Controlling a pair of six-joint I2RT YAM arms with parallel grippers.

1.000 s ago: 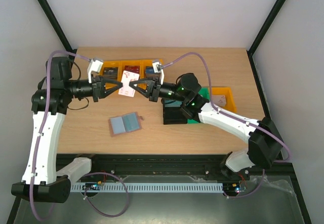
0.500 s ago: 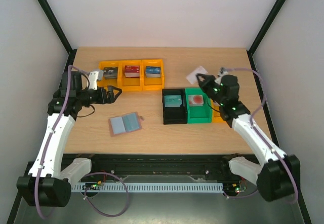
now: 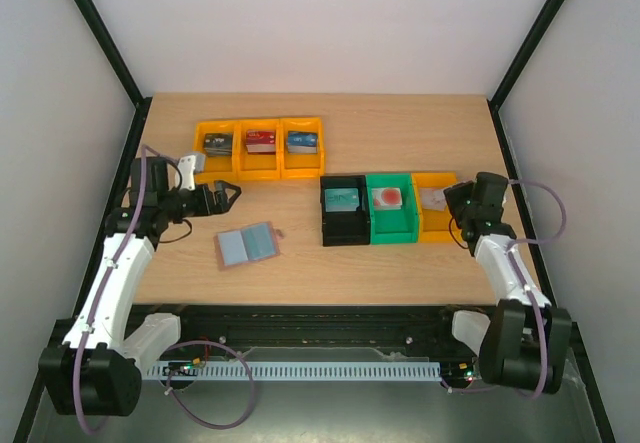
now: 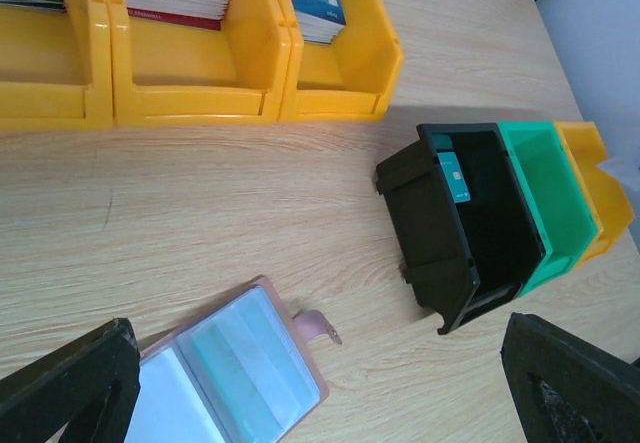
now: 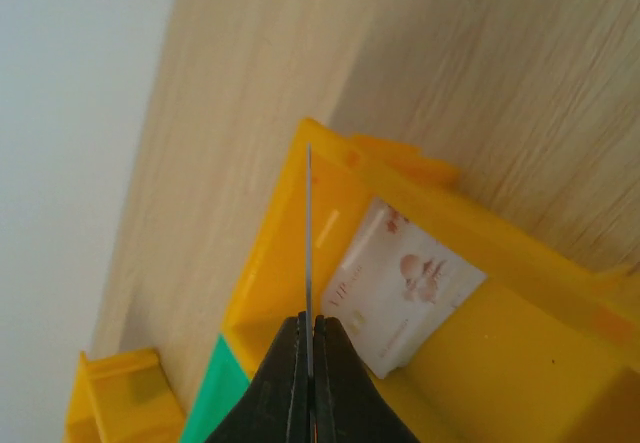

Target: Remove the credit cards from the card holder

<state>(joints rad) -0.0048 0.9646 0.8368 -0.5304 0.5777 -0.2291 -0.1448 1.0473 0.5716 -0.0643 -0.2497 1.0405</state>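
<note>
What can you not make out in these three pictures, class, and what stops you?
Right wrist view: the held card is edge-on in the right gripper, face unseen.
Left wrist view: the card holder is cut off by the bottom edge.
Top view: print in the yellow bins is too small.

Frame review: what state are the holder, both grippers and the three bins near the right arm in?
card holder, open flat on the table.
left gripper, open, empty.
right gripper, shut on a card, edge-on, over the yellow bin.
black bin, one teal card inside.
green bin, one reddish card inside.
yellow bin, one pale card inside.
</note>
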